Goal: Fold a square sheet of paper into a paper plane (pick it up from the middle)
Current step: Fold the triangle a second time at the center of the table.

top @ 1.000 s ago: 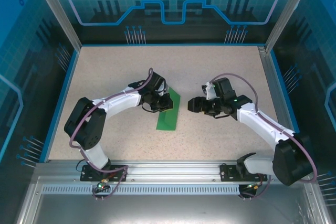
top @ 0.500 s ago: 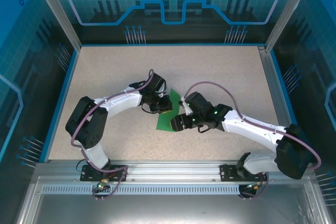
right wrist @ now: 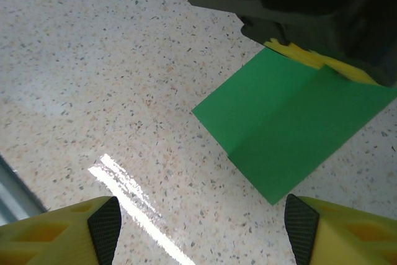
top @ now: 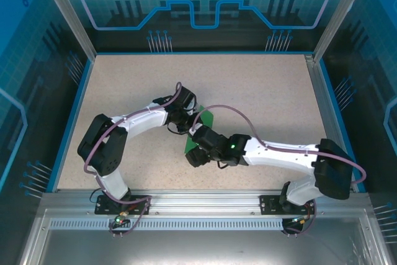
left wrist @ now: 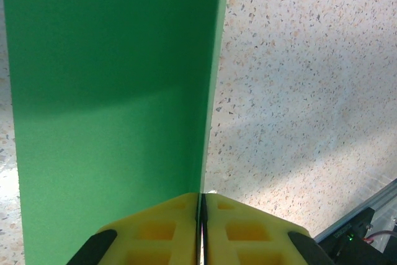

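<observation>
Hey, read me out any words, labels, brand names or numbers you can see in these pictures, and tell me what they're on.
No text can be read anywhere.
The green paper is plain and unmarked.
The speckled table bears no writing.
The blue back wall carries a gear and line pattern, no letters or numbers.

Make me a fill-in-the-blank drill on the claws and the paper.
1. The left claw is ____ on the paper.
2. The right claw has its jaws ____, with nothing between them.
3. The paper's colour is ____.

Missing words: shut; open; green.
</observation>
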Robot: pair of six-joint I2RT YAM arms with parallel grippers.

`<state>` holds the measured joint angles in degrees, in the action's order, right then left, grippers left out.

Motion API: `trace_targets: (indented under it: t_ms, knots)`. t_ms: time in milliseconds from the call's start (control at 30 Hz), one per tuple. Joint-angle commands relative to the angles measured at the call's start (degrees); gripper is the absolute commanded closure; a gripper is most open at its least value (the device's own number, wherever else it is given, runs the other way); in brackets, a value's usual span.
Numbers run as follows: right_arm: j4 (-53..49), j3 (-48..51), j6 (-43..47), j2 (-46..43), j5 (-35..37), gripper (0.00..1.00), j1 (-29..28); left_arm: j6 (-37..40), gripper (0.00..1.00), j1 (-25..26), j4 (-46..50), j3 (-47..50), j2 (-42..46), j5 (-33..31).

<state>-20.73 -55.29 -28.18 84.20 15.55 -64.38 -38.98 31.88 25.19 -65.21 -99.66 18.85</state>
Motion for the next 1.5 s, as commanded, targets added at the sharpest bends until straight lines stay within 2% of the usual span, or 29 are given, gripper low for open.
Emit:
trace_targets:
  t_ms: [0,233,367,500,700,867,1067,1133,1200,1267,1367,1400,1467]
  knots:
    - [1.3,-2.2,0.7,2.9,5.3,0.26,-2.2,-0.5,0.87,0.3,1.0,-1.5,-1.1,1.1]
    - [2.8,-2.7,-1.3,6.2,11.7,0.31,-3.1,-0.5,0.87,0.2,1.4,-1.0,-0.5,1.1]
    - [0.9,-3.9,-1.5,7.5,12.6,0.48,-3.0,-0.5,0.86,0.3,1.3,-1.0,-0.5,1.3]
    - [0.0,-3.3,-1.6,6.7,13.5,0.57,-3.0,-0.6,0.86,0.3,1.1,-1.0,-0.3,1.4]
    - [-0.4,-2.2,-1.7,4.8,12.9,0.7,-2.7,-0.8,0.86,0.2,1.0,-1.3,-0.6,1.3]
    - [-0.1,-0.9,-2.0,3.7,11.3,0.84,-1.3,-0.9,0.85,0.2,1.1,-1.6,-0.7,1.3]
    - [2.9,2.0,-1.9,0.9,6.4,0.94,1.4,-1.4,0.86,0.3,0.7,-1.5,-0.2,1.1]
    - [4.2,3.3,-2.2,-0.2,4.9,0.95,2.4,-1.3,0.89,0.2,0.3,-1.4,-0.2,1.3]
    - [5.6,4.5,-2.5,-1.7,3.0,0.95,3.6,-1.4,0.83,0.3,0.8,-1.6,-0.3,1.1]
    - [8.2,7.3,-2.7,-3.3,-0.6,0.96,5.0,-1.3,0.88,0.2,0.7,-1.7,-0.5,1.2]
    - [10.3,9.4,-3.5,-4.9,-3.5,0.95,7.0,-1.4,0.85,0.2,0.6,-1.8,-0.6,1.2]
    - [10.4,9.6,-3.4,-5.2,-4.4,0.93,7.3,-1.4,0.85,0.3,0.7,-1.9,-0.6,1.2]
    - [10.7,9.6,-2.5,-5.7,-5.2,0.76,7.0,-1.4,0.88,0.3,0.7,-2.0,-0.9,1.4]
